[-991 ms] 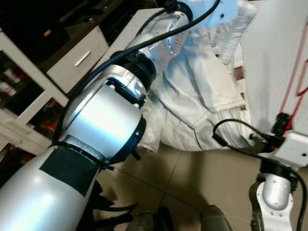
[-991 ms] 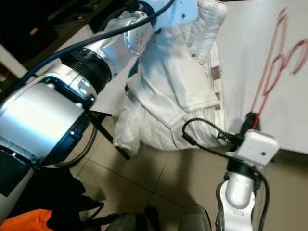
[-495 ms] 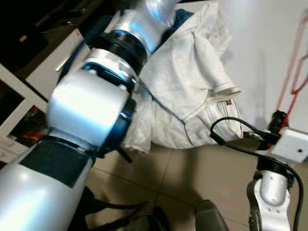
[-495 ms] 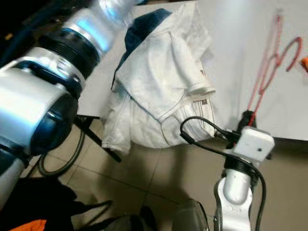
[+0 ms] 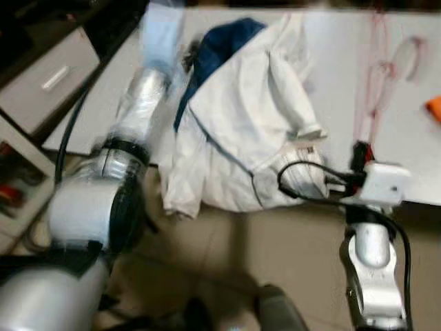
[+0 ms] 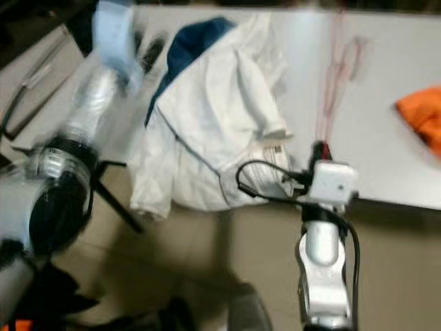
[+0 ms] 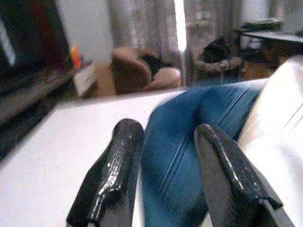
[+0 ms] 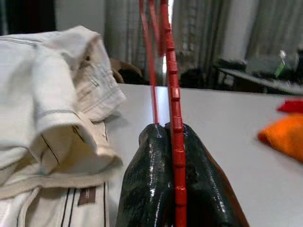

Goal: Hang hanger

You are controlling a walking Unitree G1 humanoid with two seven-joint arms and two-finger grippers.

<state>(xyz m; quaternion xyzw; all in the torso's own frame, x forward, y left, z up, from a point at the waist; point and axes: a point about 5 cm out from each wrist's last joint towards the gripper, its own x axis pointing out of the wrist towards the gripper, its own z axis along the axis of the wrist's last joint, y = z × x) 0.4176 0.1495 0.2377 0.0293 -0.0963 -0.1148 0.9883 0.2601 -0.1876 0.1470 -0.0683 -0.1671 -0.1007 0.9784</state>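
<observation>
Red hanger [image 8: 173, 94] clamped in my right tool [image 8: 176, 189] stretches away across tabletop [image 6: 386, 124]; left tool [image 7: 165, 179] gapes, empty, beside jacket [image 5: 241, 131].

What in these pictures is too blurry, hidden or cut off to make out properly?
- Left pincer: smeared by motion blur in the eye views.
- Thin red plastic hanger: its hook end is faint and blurred on the white table.
- Orange cloth: cut off by the frame edge.
- Blue denim garment: mostly covered by the white jacket.
</observation>
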